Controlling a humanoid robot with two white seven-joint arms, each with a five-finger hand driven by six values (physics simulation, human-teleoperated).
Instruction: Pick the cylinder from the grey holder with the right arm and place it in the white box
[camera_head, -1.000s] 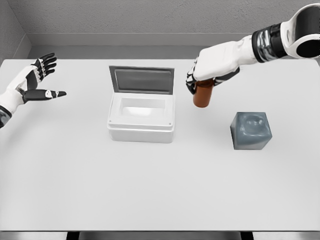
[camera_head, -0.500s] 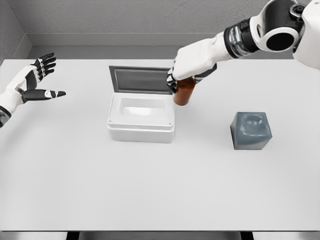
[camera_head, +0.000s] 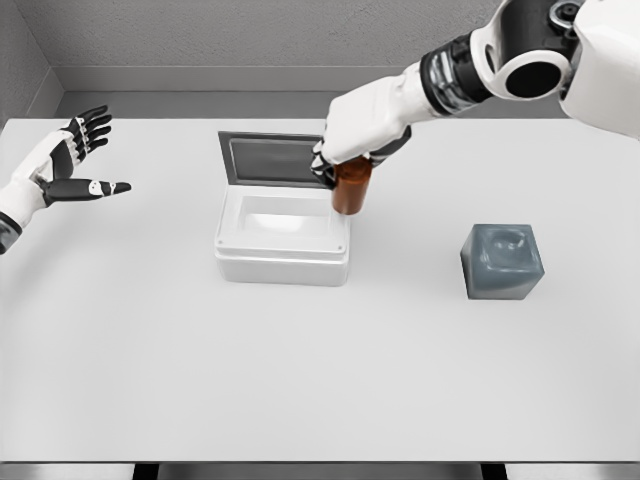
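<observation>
Head view gives you the brown, smooth-sided cylinder (camera_head: 352, 189) hanging upright in the air, its lower end over the right rear corner of the white rectangular plastic box (camera_head: 283, 236). You can see the right robot hand (camera_head: 350, 140) curled around its upper part from above, fingers wrapped tight on it, so only the lower part of the cylinder shows below the palm. The box sits on the bench with its dark grey lid (camera_head: 282, 159) standing open at the back edge, and the hand is just in front of that lid's right end. You cannot tell from this angle whether the cylinder's base is above the rim or just outside it.

To the right, well apart from the box, you have the grey cube-shaped holder (camera_head: 501, 261) with a round hollow in its top. The wide white bench (camera_head: 320, 380) carries both.

Far left, your left robot hand (camera_head: 72, 160) hovers over the bench edge, fingers spread and holding nothing.
</observation>
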